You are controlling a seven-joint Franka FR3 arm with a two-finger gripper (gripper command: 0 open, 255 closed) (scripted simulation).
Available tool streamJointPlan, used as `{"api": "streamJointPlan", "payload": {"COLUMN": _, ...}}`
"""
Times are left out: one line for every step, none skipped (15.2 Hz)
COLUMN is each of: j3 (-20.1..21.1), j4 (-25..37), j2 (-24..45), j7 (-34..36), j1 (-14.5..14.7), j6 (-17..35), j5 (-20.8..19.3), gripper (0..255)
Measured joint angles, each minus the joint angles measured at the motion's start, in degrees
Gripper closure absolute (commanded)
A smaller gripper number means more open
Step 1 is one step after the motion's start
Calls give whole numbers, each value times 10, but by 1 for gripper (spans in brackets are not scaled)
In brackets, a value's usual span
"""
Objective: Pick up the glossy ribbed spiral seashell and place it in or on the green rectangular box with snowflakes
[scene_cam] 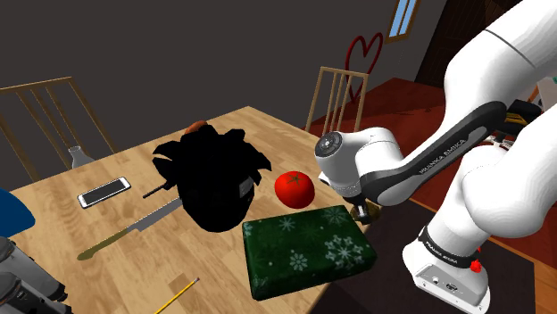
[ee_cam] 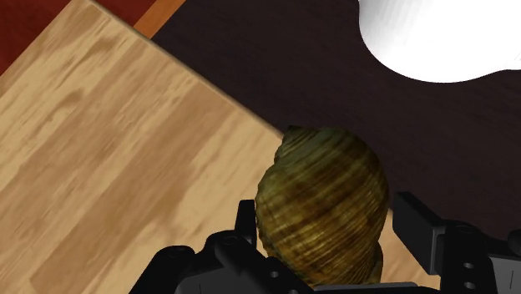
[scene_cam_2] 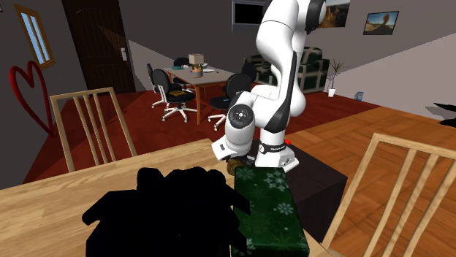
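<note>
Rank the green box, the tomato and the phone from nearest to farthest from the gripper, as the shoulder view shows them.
1. Green box, right beside the gripper holding the seashell.
2. Tomato, a little further onto the table.
3. Phone, far across the table, toward the shoulder view's left.

A tomato (scene_cam: 295,188) rests on the table (scene_cam: 268,134), just beside a ragged black shape (scene_cam: 212,178). Toward the shoulder view's left of that shape lie a phone (scene_cam: 103,192) and a knife (scene_cam: 129,229). A pencil (scene_cam: 176,296) lies near the lower edge.
</note>
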Motion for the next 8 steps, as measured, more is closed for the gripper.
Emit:
{"api": "streamJointPlan", "payload": {"j3": 0, "j4": 0, "j2": 0, "j7": 0, "j1": 0, "j6": 0, "j5": 0, "gripper": 255}}
{"api": "streamJointPlan", "payload": {"j3": 0, "j4": 0, "j2": 0, "j7": 0, "j1": 0, "j6": 0, "j5": 0, "gripper": 255}}
{"api": "streamJointPlan", "payload": {"j3": 0, "j4": 0, "j2": 0, "j7": 0, "j1": 0, "j6": 0, "j5": 0, "gripper": 255}}
{"api": "streamJointPlan", "payload": {"j3": 0, "j4": 0, "j2": 0, "j7": 0, "j1": 0, "j6": 0, "j5": 0, "gripper": 255}}
{"api": "streamJointPlan", "payload": {"j3": 0, "j4": 1, "j2": -4, "j7": -2, "j1": 1, "j6": -6, "j5": 3, "gripper": 255}}
{"api": "streamJointPlan", "payload": {"j3": -1, "j4": 2, "j2": -11, "j7": -6, "j1": 2, "j6": -13, "j5": 5, "gripper": 255}}
{"api": "streamJointPlan", "payload": {"j3": -1, "j4": 3, "j2": -19, "j7": -10, "j1": 4, "j6": -22, "j5": 9, "gripper": 255}}
{"api": "streamJointPlan", "payload": {"j3": -2, "j4": 5, "j2": -29, "j7": -15, "j1": 6, "j6": -31, "j5": 12, "gripper": 255}}
